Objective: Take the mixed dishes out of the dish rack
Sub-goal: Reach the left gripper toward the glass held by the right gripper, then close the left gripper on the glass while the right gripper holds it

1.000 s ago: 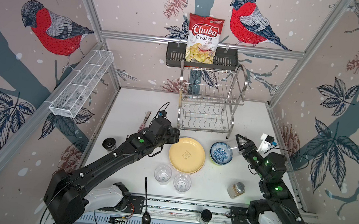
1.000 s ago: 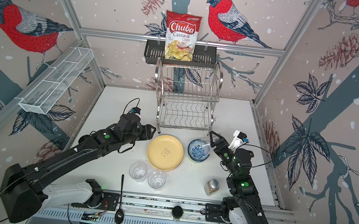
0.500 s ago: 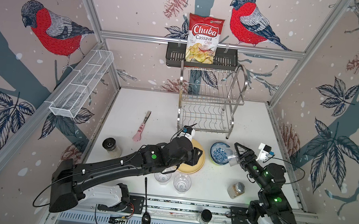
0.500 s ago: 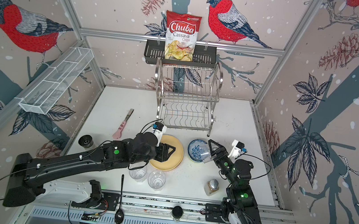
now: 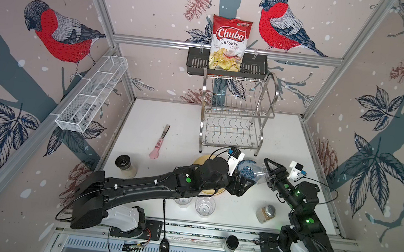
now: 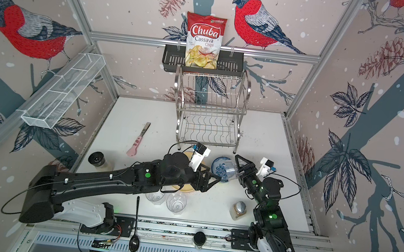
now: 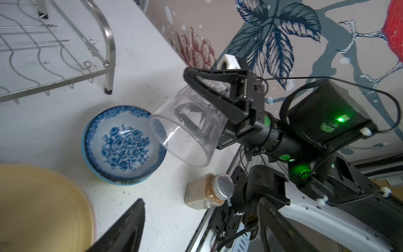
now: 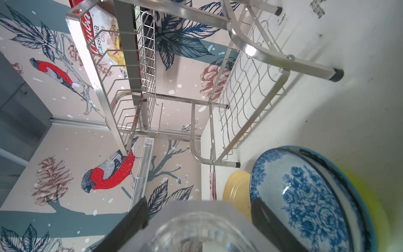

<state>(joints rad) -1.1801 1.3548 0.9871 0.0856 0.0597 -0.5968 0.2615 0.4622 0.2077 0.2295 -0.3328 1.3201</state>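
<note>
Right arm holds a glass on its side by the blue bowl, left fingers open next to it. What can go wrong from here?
1. The glass hangs tilted in the right gripper, right by the blue bowl; a slip would likely land it on the bowl.
2. The open left gripper sits close to both; a misjudged reach may knock the glass loose.
3. The left arm lies over the yellow plate and two standing glasses; a sweep could topple them.

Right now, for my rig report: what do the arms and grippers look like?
The left arm and right arm are black jointed tubes with white base segments, green lights and looping black cables. A white camera block sits on each wrist. The left gripper and right gripper have black triangular open-frame fingers.
</note>
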